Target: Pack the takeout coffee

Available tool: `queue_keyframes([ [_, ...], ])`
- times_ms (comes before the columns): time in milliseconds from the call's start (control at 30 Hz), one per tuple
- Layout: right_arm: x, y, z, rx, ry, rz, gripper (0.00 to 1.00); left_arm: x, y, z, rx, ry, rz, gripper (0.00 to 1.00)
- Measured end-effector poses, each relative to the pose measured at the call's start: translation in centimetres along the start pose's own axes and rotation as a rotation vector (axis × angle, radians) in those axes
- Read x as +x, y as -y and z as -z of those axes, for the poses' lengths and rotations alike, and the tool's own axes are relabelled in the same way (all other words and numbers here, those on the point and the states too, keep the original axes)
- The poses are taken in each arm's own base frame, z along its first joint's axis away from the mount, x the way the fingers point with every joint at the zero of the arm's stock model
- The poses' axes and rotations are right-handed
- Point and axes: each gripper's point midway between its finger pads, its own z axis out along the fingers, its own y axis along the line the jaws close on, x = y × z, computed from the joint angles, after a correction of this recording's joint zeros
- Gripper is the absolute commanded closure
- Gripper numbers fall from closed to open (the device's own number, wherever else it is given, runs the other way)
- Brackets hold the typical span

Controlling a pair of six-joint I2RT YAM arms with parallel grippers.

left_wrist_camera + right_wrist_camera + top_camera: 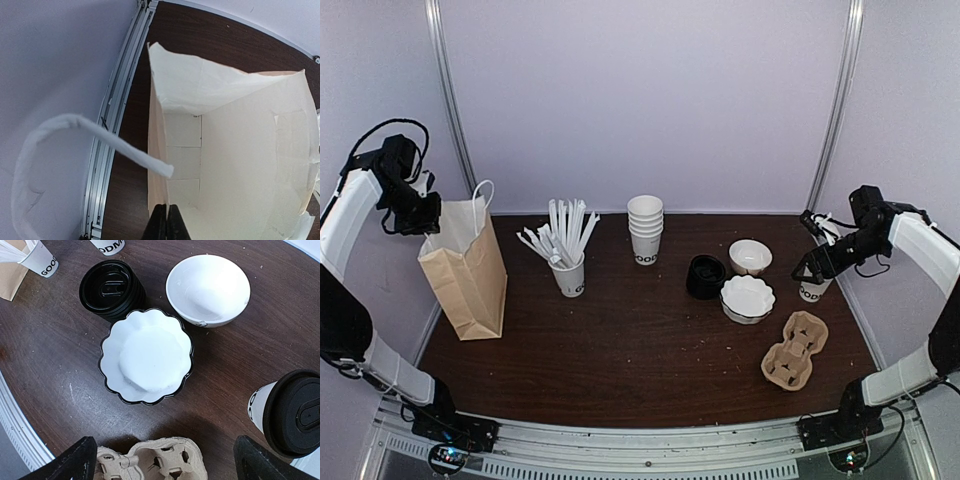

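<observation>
**Top external.** The left pincer (pixel 417 212) sits at the top rim of the brown paper bag (pixel 465 270). The right pincer (pixel 817 268) hangs just above the lidded coffee cup (pixel 811 291), which stands upright at the right edge of the table (pixel 620 370).

**Left wrist.** The fingers (pixel 161 225) are pressed together on the bag's near rim. The bag's white handle (pixel 75 125) loops to one side.

**Right wrist.** The fingers (pixel 75 462) are spread wide and hold nothing. The cardboard cup carrier (pixel 150 460) lies between them. The coffee cup stands just beside one finger, outside the gap.

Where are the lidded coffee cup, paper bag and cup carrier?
lidded coffee cup (pixel 292 412): right wrist view, black lid top.
paper bag (pixel 465 275): top external view, side wall.
cup carrier (pixel 795 350): top external view, middle ridge.
</observation>
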Motion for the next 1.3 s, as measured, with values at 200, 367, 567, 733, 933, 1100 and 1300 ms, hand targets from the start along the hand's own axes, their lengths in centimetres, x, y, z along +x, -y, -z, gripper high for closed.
queue_keyframes([
  [200, -0.1, -0.3, 0.0, -0.015, 0.005, -0.001, 0.01, -0.1, 0.2, 1.3, 0.006, 0.018, -0.004, 1.00],
  [367, -0.5, -0.8, 0.3, -0.040, 0.019, 0.012, 0.01, -2.5, 1.8, 6.3, 0.026, 0.134, -0.044, 1.00],
  [567, -2.6, -0.9, 2.5, -0.009, 0.065, 0.053, 0.01, -3.9, 5.4, 16.2, 0.131, 0.406, -0.131, 1.00],
  [733, -5.4, -0.8, 5.4, 0.071, 0.162, 0.083, 0.01, -2.5, 9.7, 22.4, 0.382, 0.552, -0.213, 1.00],
  [933, -6.0, -1.2, 6.6, 0.094, 0.208, 0.069, 0.01, -0.8, 14.5, 27.3, 0.683, 0.619, -0.315, 1.00],
  [1100, -5.8, -1.6, 6.4, 0.066, 0.200, 0.052, 0.06, 0.3, 17.2, 30.5, 0.867, 0.638, -0.381, 1.00],
  [1300, -4.7, -2.3, 6.2, 0.042, 0.162, 0.107, 0.15, 2.2, 20.6, 32.3, 1.101, 0.573, -0.460, 1.00],
])
